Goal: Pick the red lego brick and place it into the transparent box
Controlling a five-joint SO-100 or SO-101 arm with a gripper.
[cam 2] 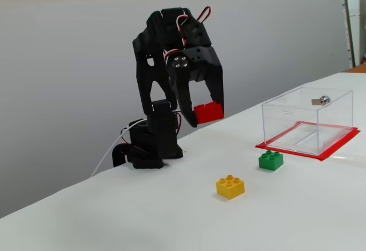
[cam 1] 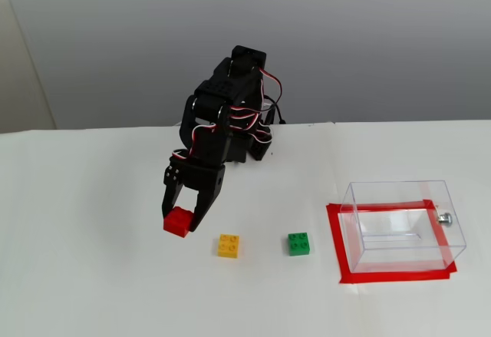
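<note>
On the white desk (cam 1: 92,275) in a fixed view from above: black arm (cam 1: 230,114) is folded forward from the far side, gripper (cam 1: 179,222) pointing down toward the near-left. Fingers (cam 1: 201,208) are clamped on the red lego brick (cam 1: 177,222), narrow gap, brick fills it. Yellow brick (cam 1: 228,246) lies just right of the held brick, green brick (cam 1: 299,243) further right, both flat on the desk, studs up, apart from each other. Transparent box (cam 1: 402,226) is at the far right of the row, sitting inside a red tape rectangle (cam 1: 393,275), silver knob (cam 1: 445,217) on its right wall. Nothing visible inside the box.

In a fixed view from the side, low angle: arm base (cam 2: 150,148) stands on the desk (cam 2: 320,205) at left, arm arched over it. Gripper (cam 2: 207,112) hangs down with the red lego brick (cam 2: 208,112) pinched between the fingers (cam 2: 216,88), clearly off the desk, raised above it. Yellow brick (cam 2: 230,186) is nearest the camera, green brick (cam 2: 270,160) right of it and further back. Transparent box (cam 2: 309,119) is at right on the red tape (cam 2: 337,147), knob (cam 2: 321,100) high on its wall, well apart from the held brick.
</note>
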